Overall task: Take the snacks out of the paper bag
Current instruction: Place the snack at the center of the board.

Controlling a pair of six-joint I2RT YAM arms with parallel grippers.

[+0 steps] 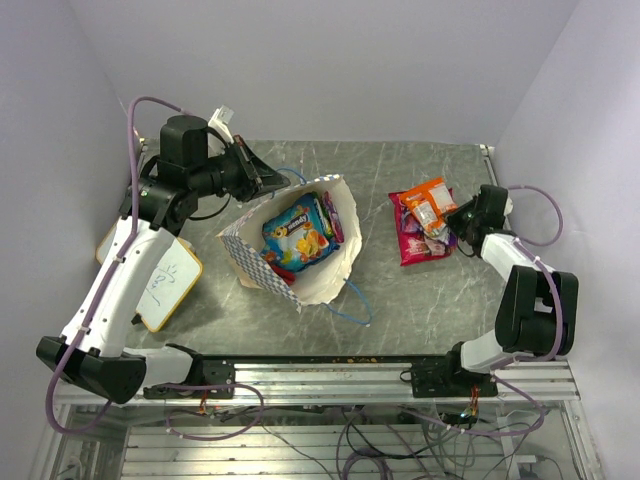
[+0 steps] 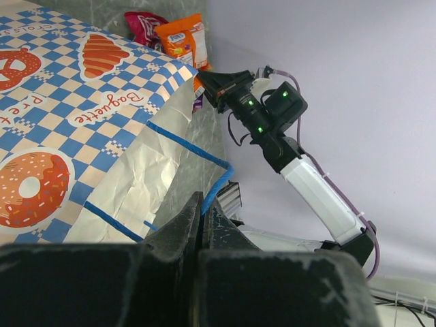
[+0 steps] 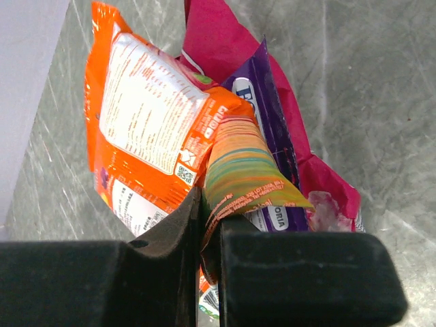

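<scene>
Pinching the thin blue cord handle (image 2: 216, 178) of the paper bag (image 1: 325, 280), the left hand (image 2: 202, 208) is clenched tight, the cord running in between the tips of its two dark fingers. From above, this hand (image 1: 258, 178) sits at the far left rim of the bag. The bag rests on the tabletop (image 1: 420, 300) near the middle, its mouth open toward the overhead camera. Its outer side shows blue-and-white checks with orange pastry prints, and its inside is plain cream. Several snacks lie in it, a blue packet (image 1: 295, 232) uppermost, with magenta and green edges showing just beside it on the right. The bag's other cord loop sticks out in the air from the rim at its near side.

Well apart to the right, a small pile of snacks lies out on the tabletop. The right hand (image 3: 210, 212) is clamped on the sealed edge of an orange packet, at its striped end, so the foil crumples between its fingers. Touching this packet are a purple packet (image 3: 272, 129) on the right and a magenta packet (image 3: 218, 41) beneath them.

A yellow-framed whiteboard (image 1: 165, 285) lies at the left edge, partly under the left arm.
</scene>
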